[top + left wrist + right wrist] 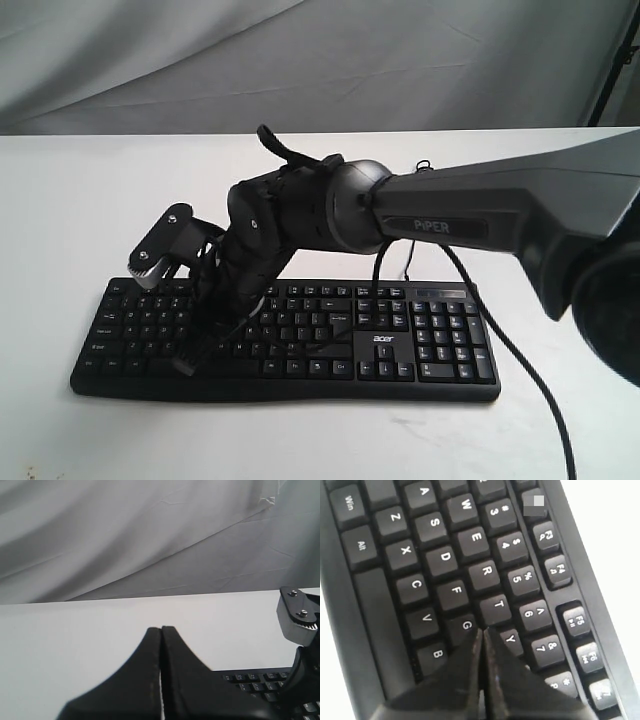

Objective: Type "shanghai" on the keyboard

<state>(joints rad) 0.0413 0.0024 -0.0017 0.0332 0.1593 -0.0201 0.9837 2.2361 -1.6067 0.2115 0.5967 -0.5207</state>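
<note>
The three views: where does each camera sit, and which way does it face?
Exterior view: off the arms, facing the keyboard and backdrop; shows the right arm.
Left wrist view: behind the shut left gripper, facing across the table to the backdrop.
Right wrist view: behind the shut right gripper, looking down on keys.
All share the keyboard.

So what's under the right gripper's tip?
The keyboard: the right gripper, shut, points between keys G, T and Y. Its fingers hide the keys beneath, so contact is unclear.

This looks like a robotics lab's test setup: a plain white surface (80, 200), a creased grey cloth backdrop (300, 60) hung behind it (a dark stand leg (615, 65) at its edge), and a PiPER-labelled arm (480, 215).
</note>
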